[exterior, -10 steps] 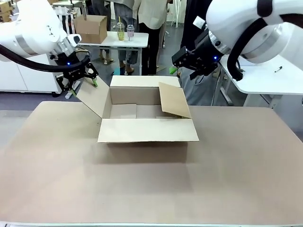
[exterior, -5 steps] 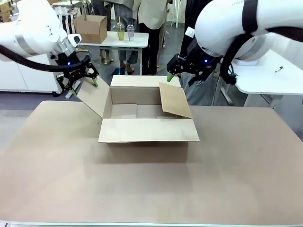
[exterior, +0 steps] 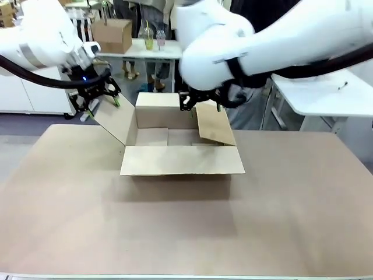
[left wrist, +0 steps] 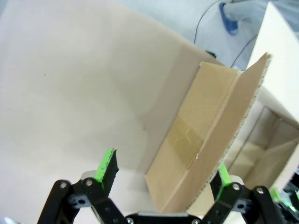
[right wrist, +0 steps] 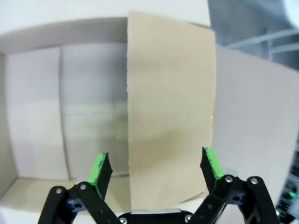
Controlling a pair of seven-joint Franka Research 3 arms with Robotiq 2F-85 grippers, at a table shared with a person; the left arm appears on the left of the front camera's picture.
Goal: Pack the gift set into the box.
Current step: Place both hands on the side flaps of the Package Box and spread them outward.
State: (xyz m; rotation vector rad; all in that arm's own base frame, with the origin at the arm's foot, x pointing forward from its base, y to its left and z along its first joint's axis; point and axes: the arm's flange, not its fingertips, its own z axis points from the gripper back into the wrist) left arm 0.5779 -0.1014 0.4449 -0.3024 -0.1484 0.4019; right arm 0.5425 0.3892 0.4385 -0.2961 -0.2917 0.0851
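Note:
The box [exterior: 182, 160] stands open at the table's far middle, its inside bare and its near flap folded out flat. My left gripper [exterior: 104, 105] is open at the outer edge of the raised left flap [exterior: 116, 119]. In the left wrist view that flap [left wrist: 201, 140] stands at a slant between the green pads [left wrist: 106, 165] of the gripper [left wrist: 163, 172]. My right gripper [exterior: 201, 107] is open over the far end of the right flap [exterior: 214, 123], which leans inward. In the right wrist view this flap [right wrist: 170, 107] lies between the fingers of the gripper [right wrist: 155, 168]. The gift set is out of view.
The brown table top [exterior: 186, 227] stretches wide in front of the box. Behind, a small white table [exterior: 140, 49] carries a smaller brown carton [exterior: 112, 35] and two cups [exterior: 148, 39]. People stand beyond it. A white table [exterior: 326, 96] is at the right.
My right arm has swung left from the far right and now hangs over the box's right flap. The left arm and the box have stayed put.

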